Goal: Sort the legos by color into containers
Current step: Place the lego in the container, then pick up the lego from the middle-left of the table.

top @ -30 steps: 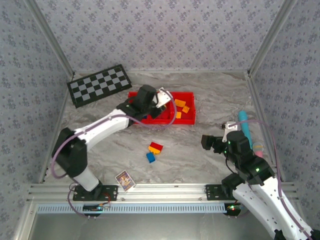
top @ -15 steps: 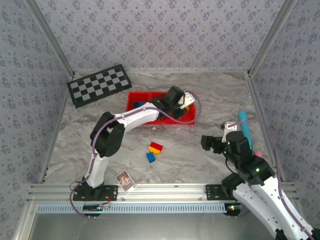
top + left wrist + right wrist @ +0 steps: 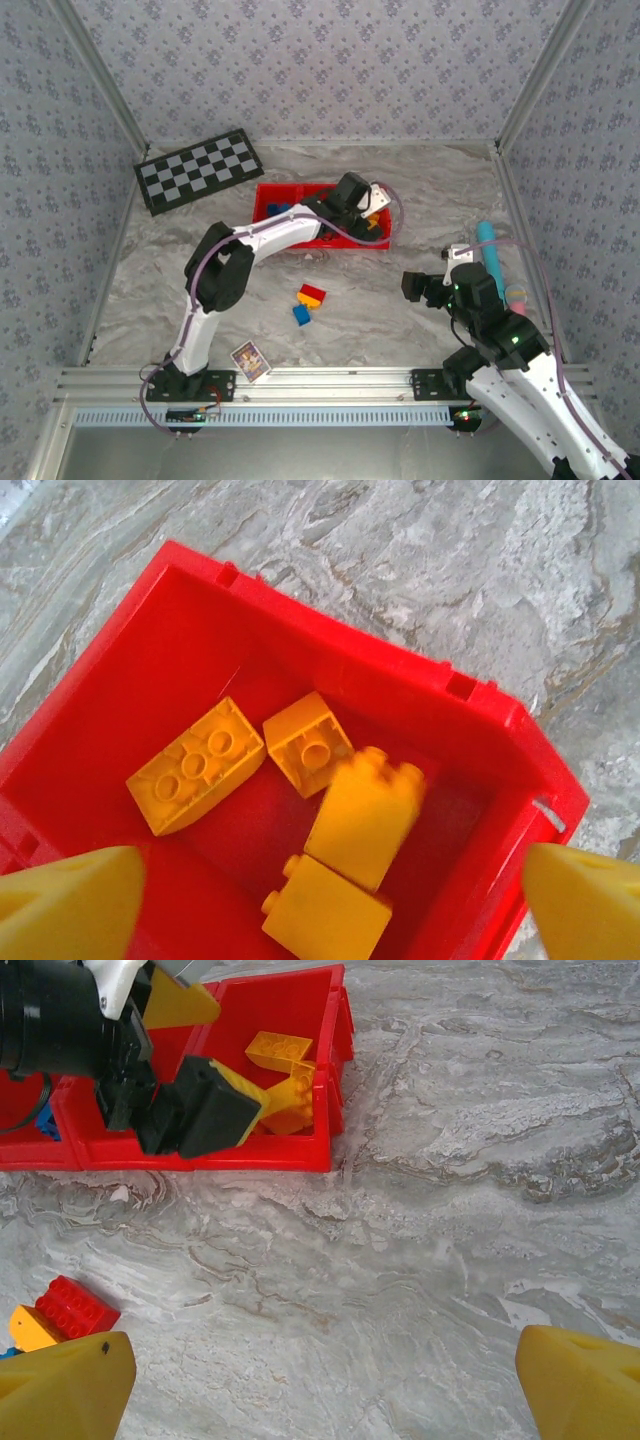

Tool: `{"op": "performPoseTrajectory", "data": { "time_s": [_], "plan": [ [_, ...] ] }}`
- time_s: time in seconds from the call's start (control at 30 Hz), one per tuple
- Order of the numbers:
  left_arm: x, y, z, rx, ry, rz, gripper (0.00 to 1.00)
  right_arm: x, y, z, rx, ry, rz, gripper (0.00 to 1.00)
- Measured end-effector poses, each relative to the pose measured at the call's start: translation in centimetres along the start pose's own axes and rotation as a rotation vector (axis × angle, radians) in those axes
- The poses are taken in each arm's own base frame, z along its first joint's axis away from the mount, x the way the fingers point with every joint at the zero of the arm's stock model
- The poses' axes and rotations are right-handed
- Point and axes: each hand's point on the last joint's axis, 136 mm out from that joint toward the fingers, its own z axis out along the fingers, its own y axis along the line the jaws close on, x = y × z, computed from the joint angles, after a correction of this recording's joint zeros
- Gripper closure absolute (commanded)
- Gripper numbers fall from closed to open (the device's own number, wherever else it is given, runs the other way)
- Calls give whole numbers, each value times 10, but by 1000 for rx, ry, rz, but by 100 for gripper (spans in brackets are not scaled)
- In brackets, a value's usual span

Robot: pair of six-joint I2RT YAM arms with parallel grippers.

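Note:
My left gripper [image 3: 371, 207] hangs open over the right compartment of the red tray [image 3: 262, 198]. In the left wrist view its jaws [image 3: 325, 912] stand wide apart. Between them an orange-yellow lego [image 3: 365, 815] shows blurred, free of both fingers, above another orange-yellow lego [image 3: 325, 917]. Two more orange-yellow legos [image 3: 195, 765] lie on the tray floor inside its wall [image 3: 480, 720]. Blue legos [image 3: 280, 210] lie in the left compartment. On the table sit a red lego [image 3: 312, 292], a yellow one [image 3: 304, 301] and a blue one [image 3: 301, 315]. My right gripper [image 3: 322, 1385] is open over bare table.
A black-and-white checkerboard [image 3: 198, 170] leans at the back left. A picture card [image 3: 250, 360] lies near the front rail. A teal tube [image 3: 489, 248] and a small pink thing [image 3: 516, 295] lie by the right wall. Patterned walls close in three sides.
The left arm swung right from the tray's middle to its right compartment, then its gripper opened and let go of an orange-yellow lego. The right arm has not moved.

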Motion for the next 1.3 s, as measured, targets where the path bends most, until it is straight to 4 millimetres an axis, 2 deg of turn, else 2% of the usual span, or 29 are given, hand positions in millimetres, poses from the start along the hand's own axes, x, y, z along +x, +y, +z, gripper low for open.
{"op": "performPoseTrajectory", "data": {
  "time_s": [0.1, 0.23, 0.37, 0.5, 0.6, 0.67, 0.77, 1.0, 1.17, 1.3],
  "plan": [
    [8, 3, -7, -24, 11, -1, 0, 0, 0, 0, 1, -1, -2, 0],
    [7, 14, -28, -92, -19, -15, 0, -1, -1, 0, 7, -3, -1, 0],
    [-6, 36, -59, -201, -60, -110, 0, -1, -1, 0, 7, -4, -3, 0],
    [-17, 51, -98, -205, -126, -270, 0, -1, -2, 0, 12, -6, -3, 0],
    [1, 59, -130, -230, -154, -375, 0, -1, -2, 0, 12, -6, -3, 0],
    [17, 57, -142, -239, -128, -430, 0, 0, -1, 0, 10, -4, -6, 0],
    [39, 40, -147, -227, -57, -460, 0, 0, -1, 0, 9, -3, -8, 0],
    [112, -47, -154, -65, 223, -330, 0, 1, -1, 1, 11, 1, -10, 0],
    [147, -74, -164, 4, 372, -273, 2, 3, -1, 4, 18, 18, -14, 0],
    [161, -83, -171, 27, 439, -239, 8, 3, -1, 4, 19, 20, -14, 0]
  ]
}}
